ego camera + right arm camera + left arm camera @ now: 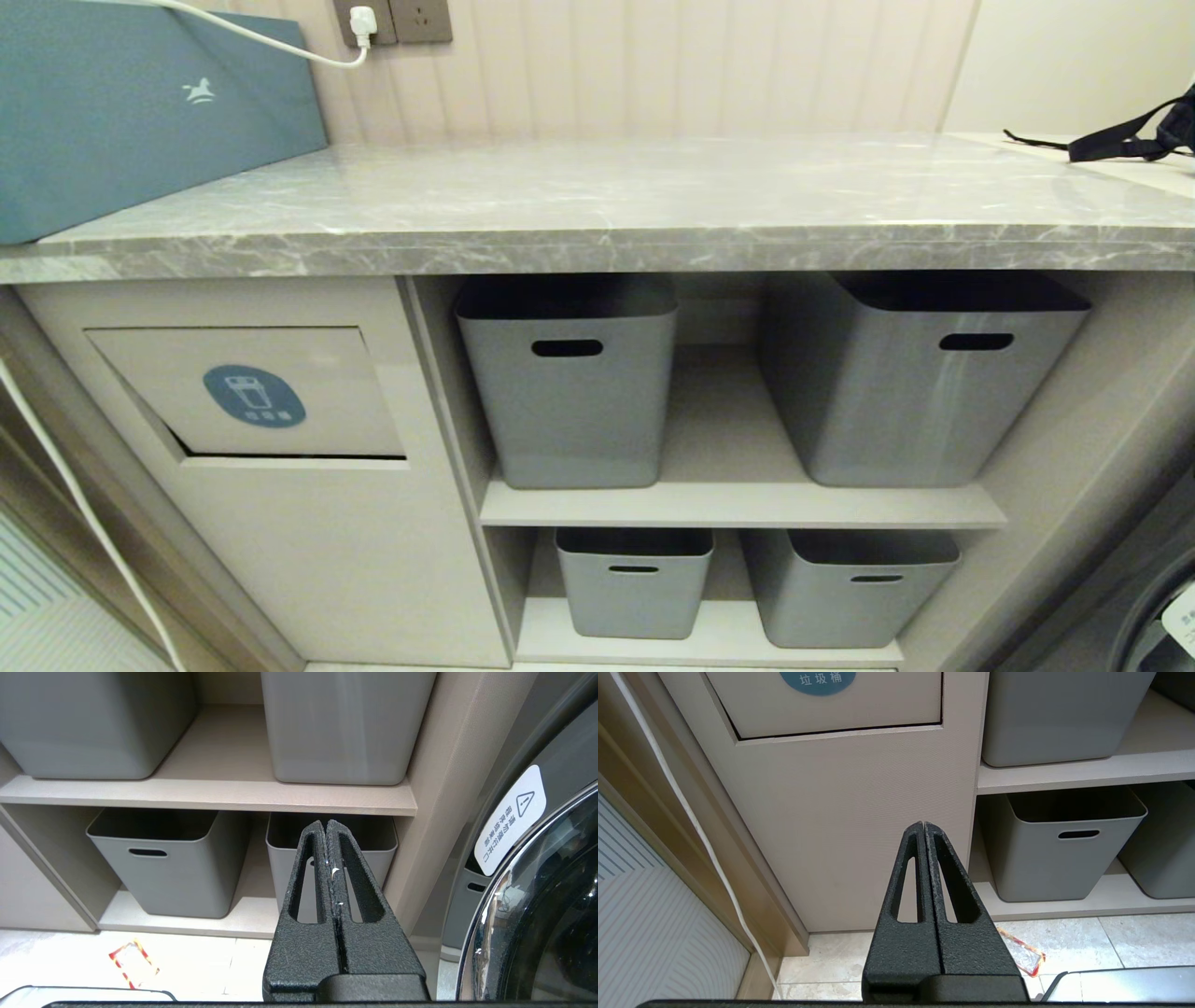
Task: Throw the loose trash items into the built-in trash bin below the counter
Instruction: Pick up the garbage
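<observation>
Neither arm shows in the head view. The left gripper (924,826) hangs low before the built-in trash bin (247,392), its fingers pressed together on nothing; the flap's blue sticker (817,681) is cut off at the frame edge. The right gripper (326,823), also closed and empty, faces the lower grey tubs (163,863). A red-and-yellow-edged wrapper (1020,954) lies on the floor tiles, half hidden behind the left gripper. The surface (597,201) is cropped at both ends

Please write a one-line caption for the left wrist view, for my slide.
Shut left gripper faces the beige bin front; a red-and-yellow-edged wrapper lies on the floor tiles.
</observation>
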Controlling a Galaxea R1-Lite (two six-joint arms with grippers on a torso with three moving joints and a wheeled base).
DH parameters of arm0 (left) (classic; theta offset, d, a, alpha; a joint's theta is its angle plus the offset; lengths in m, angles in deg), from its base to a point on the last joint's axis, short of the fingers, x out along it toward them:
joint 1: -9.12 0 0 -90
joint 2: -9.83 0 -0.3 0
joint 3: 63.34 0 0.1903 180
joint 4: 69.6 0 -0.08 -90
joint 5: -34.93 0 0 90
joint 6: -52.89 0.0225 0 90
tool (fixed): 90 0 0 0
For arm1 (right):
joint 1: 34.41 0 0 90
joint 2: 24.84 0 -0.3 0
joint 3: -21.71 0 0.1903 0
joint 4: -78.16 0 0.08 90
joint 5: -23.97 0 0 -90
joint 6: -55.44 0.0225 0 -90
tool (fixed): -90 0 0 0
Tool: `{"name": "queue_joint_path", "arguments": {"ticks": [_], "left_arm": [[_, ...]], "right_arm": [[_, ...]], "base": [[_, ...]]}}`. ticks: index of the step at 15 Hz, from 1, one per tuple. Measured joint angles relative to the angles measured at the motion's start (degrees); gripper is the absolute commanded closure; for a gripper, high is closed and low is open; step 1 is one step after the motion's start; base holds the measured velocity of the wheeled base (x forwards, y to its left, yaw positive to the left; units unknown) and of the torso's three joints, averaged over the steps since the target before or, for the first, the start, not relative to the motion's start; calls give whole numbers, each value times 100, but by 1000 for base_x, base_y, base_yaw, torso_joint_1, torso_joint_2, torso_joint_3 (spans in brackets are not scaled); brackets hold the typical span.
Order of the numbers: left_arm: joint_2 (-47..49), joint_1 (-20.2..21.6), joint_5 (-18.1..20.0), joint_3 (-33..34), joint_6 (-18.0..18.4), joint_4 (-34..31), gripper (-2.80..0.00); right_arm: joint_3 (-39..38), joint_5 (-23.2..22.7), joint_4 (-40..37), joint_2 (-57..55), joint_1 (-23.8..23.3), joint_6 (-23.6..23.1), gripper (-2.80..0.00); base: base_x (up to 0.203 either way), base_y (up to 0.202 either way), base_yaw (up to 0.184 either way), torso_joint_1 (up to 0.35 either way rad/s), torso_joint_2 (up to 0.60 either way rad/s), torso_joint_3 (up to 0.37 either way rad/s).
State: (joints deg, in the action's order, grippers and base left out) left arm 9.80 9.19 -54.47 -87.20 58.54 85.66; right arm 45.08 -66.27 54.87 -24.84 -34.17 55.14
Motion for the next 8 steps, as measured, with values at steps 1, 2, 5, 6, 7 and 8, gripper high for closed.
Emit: {"name": "queue_joint_path", "arguments": {"ticks": [1, 2, 5, 6, 7, 8], "left_arm": [[-5, 0, 2, 0, 18, -3, 0], [-8, 0, 14, -2, 78, -8, 0], [-11, 0, 45, 27, 258, 105, 0], [-11, 0, 44, 38, 258, 117, 0], [-11, 0, 44, 38, 261, 121, 0], [-11, 0, 45, 42, 264, 120, 0]], "right_arm": [[0, 0, 0, 0, 0, -2, 0], [0, 1, 0, 0, 0, -2, 0], [0, 0, 0, 0, 1, -1, 0], [0, 0, 0, 0, 0, 0, 0], [0, 2, 0, 0, 0, -2, 0], [0, 2, 0, 0, 1, -2, 0]], "base": [[0, 0, 0, 0, 0, 0], [0, 0, 0, 0, 0, 0], [0, 0, 0, 0, 0, 0], [0, 0, 0, 0, 0, 0], [0, 0, 0, 0, 0, 0], [0, 0, 0, 0, 0, 0]]}}
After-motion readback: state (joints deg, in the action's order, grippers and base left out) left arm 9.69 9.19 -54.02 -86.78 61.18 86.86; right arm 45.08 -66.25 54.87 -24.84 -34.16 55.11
